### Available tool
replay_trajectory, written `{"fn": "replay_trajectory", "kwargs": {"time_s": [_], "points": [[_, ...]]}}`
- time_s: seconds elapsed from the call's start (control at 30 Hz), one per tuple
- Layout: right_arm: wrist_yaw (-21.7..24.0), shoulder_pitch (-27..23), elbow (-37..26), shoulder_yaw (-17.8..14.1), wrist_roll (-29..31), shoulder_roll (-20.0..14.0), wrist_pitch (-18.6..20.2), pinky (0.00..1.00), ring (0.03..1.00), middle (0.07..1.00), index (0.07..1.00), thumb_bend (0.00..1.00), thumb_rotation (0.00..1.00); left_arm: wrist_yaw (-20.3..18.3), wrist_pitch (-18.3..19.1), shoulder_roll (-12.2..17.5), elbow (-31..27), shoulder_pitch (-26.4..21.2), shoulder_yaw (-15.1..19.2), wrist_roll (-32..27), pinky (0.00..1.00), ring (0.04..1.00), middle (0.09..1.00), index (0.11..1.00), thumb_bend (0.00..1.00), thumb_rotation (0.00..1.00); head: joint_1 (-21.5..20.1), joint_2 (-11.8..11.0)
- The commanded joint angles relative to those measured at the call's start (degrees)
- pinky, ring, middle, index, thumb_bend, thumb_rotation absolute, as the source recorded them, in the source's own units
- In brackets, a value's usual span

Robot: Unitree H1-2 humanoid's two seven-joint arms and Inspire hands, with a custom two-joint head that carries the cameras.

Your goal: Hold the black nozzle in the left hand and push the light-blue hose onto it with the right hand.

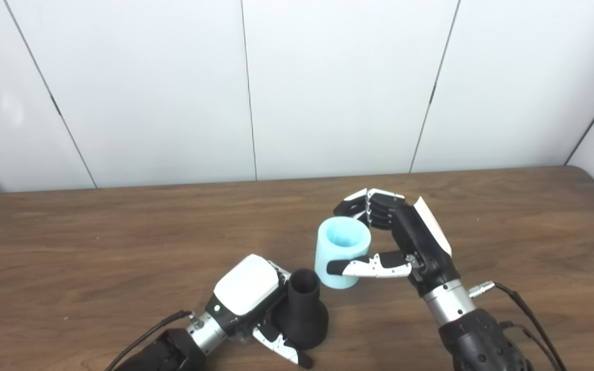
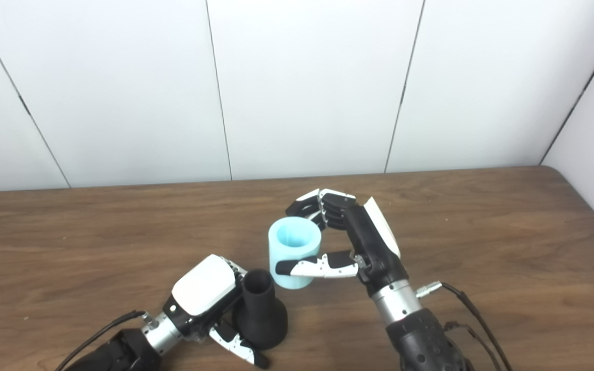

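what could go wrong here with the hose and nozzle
The blue hose stands open end up beside the black nozzle, not over its neck, so pushing now would likely just knock the nozzle sideways. The right hand pinches the hose between thumb and fingers; it may slip when tilted. The left hand sits against one side of the nozzle, so it might tip.

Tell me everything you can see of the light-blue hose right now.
The light-blue hose is a short, thick-walled tube, matte and rubbery-looking, with its open end facing up toward the camera. The right hand grips it, thumb across the near side and fingers behind. Its lower edge sits close beside the black nozzle, not yet over it. Whether it touches the table cannot be told.
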Motion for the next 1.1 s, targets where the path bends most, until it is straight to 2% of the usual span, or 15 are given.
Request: {"fn": "replay_trajectory", "kwargs": {"time_s": [0.0,0.03,0.13,0.43,0.6,0.63,0.67,0.73,0.83,1.0,1.07], "points": [[0.8,-0.9,-1.5,0.8,0.9,0.6,-2.7,0.30,0.388,0.500,0.541,0.51,0.00,-8.2,-0.2,-0.4,3.6,5.4,-5.2,5.2,0.24,0.259,0.455,0.486,0.52,0.00,0.0,0.0],[0.9,-1.0,-1.6,0.9,0.8,0.7,-2.6,0.29,0.384,0.501,0.543,0.51,0.00,-8.1,-0.2,-0.4,3.7,5.4,-5.1,5.2,0.25,0.264,0.418,0.501,0.52,0.00,0.0,0.0],[1.1,-1.3,-1.9,0.9,0.7,0.7,-2.6,0.26,0.371,0.502,0.546,0.51,0.00,-8.0,-0.5,-0.6,4.1,5.3,-5.1,4.9,0.24,0.262,0.466,0.483,0.52,0.00,-0.2,-0.1],[1.0,-2.0,-1.9,0.8,-0.1,0.3,-2.7,0.28,0.377,0.502,0.544,0.51,0.00,-8.0,-0.2,-0.7,4.6,5.2,-5.1,4.9,0.23,0.240,0.471,0.480,0.52,0.00,-0.6,-0.5],[0.8,-1.9,-1.8,0.9,-1.8,-0.3,-3.5,0.24,0.364,0.502,0.546,0.51,0.00,-8.1,-0.4,-0.2,3.8,5.4,-5.2,5.0,0.24,0.255,0.472,0.481,0.52,0.00,-1.0,-0.2],[0.9,-1.9,-1.8,0.9,-1.9,-0.4,-3.5,0.23,0.404,0.483,0.532,0.51,0.00,-8.3,-0.4,-0.1,3.6,5.5,-5.1,4.9,0.24,0.262,0.433,0.496,0.52,0.00,-1.2,-0.1],[0.7,-1.8,-1.7,1.0,-2.3,-0.4,-3.7,0.23,0.384,0.493,0.539,0.51,0.00,-8.4,-0.5,0.0,3.4,5.5,-5.1,4.8,0.25,0.261,0.452,0.489,0.52,0.00,-1.4,-0.1],[0.4,-1.7,-1.1,1.2,-3.6,-0.8,-4.9,0.20,0.427,0.472,0.524,0.51,0.00,-8.0,-0.6,0.1,3.2,5.7,-5.0,4.8,0.24,0.258,0.467,0.482,0.52,0.00,-1.8,0.0],[-0.1,-1.5,-0.1,1.2,-6.1,-1.5,-7.0,0.16,0.442,0.465,0.517,0.52,0.00,-7.6,-0.6,0.4,3.0,5.9,-5.0,5.2,0.23,0.249,0.471,0.480,0.52,0.00,-2.3,0.2],[-1.0,-1.1,1.6,0.4,-8.0,-2.0,-9.9,0.20,0.445,0.467,0.510,0.52,0.00,-7.3,-1.2,0.8,3.0,6.0,-4.9,5.3,0.21,0.233,0.471,0.480,0.52,0.00,-2.7,0.3],[-1.2,-1.0,1.6,0.0,-8.2,-1.8,-9.9,0.16,0.444,0.466,0.511,0.52,0.00,-7.5,-1.3,1.0,2.8,6.1,-4.9,5.2,0.22,0.241,0.471,0.480,0.52,0.00,-2.9,0.2]]}}
